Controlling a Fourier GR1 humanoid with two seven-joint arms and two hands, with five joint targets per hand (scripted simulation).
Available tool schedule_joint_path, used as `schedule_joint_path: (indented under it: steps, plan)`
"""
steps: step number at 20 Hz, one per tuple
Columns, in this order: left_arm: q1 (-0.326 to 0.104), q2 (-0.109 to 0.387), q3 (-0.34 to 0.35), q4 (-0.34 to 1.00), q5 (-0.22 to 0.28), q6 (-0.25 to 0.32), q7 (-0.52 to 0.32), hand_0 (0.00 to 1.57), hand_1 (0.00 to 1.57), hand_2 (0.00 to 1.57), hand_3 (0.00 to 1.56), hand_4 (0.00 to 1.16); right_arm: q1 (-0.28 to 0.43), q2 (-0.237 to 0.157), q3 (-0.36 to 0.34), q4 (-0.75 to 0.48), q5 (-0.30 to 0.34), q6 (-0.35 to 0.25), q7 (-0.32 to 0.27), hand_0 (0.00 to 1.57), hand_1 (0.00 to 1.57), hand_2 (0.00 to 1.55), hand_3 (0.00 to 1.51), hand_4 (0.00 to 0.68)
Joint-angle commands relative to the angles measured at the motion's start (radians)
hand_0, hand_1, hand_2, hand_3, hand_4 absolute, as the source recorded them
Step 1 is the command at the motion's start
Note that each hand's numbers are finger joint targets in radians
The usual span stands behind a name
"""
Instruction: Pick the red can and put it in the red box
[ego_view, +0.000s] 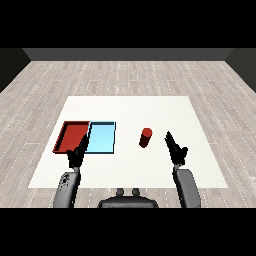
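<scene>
Red can (145, 138) upright on table | right hand (176, 150) near it, fingers straight | left hand (77, 154) relaxed, holding nothing

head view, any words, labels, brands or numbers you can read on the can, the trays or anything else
None can be read.
red can: plain red, no label showing.
red tray: no lettering.
light blue tray: no lettering.
table: plain white, no marks.

Two trays (89, 138) lie side by side left of the can (145, 138), all on the table (150, 110)
</scene>
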Motion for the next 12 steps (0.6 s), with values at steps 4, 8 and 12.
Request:
schedule_joint_path:
  steps: [4, 8, 12]
  plan:
    - [-0.02, -0.019, 0.026, 0.0, -0.028, 0.03, -0.022, 0.0, 0.0, 0.0, 0.0, 0.0, -0.089, -0.021, -0.078, 0.107, 0.007, 0.012, -0.028, 0.0, 0.0, 0.0, 0.0, 0.0]
    - [-0.037, -0.064, 0.048, -0.098, 0.018, 0.04, -0.268, 0.0, 0.0, 0.0, 0.0, 0.0, -0.118, 0.027, -0.088, 0.018, -0.099, 0.066, -0.185, 0.0, 0.0, 0.0, 0.0, 0.0]
    - [-0.058, -0.079, 0.051, -0.036, -0.002, 0.051, -0.362, 0.0, 0.0, 0.0, 0.0, 0.0, -0.173, -0.025, -0.139, 0.164, -0.133, 0.148, -0.269, 0.0, 0.0, 0.0, 0.0, 0.0]
